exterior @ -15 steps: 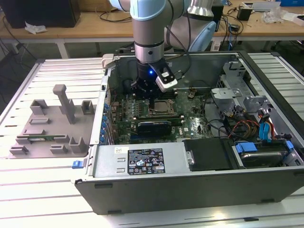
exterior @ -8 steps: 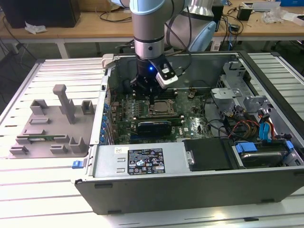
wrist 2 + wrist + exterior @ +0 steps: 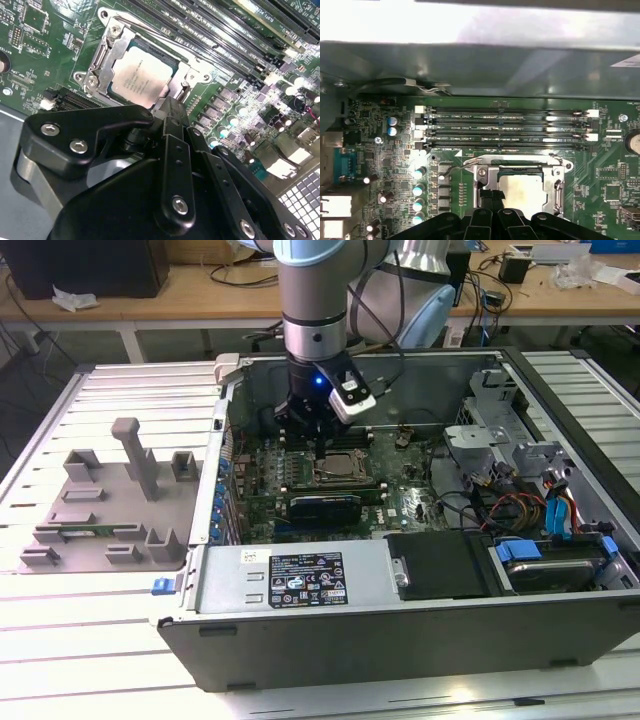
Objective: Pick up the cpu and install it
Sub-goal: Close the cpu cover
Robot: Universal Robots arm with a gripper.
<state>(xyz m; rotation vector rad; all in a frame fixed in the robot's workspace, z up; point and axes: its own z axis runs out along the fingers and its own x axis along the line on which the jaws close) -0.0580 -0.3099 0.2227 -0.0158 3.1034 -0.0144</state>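
Observation:
The cpu lies flat in the motherboard socket, its pale silver top facing up, also seen in the first wrist view. The socket's metal frame surrounds it. My gripper hangs just over the socket's edge beside the chip, its black fingers drawn together with nothing between them. In the exterior view the gripper reaches down into the open computer case, over the socket.
Long memory slots run beside the socket, near the case wall. A grey power supply and a drive bay with cables fill the case's near side. A grey parts fixture sits at the exterior view's left.

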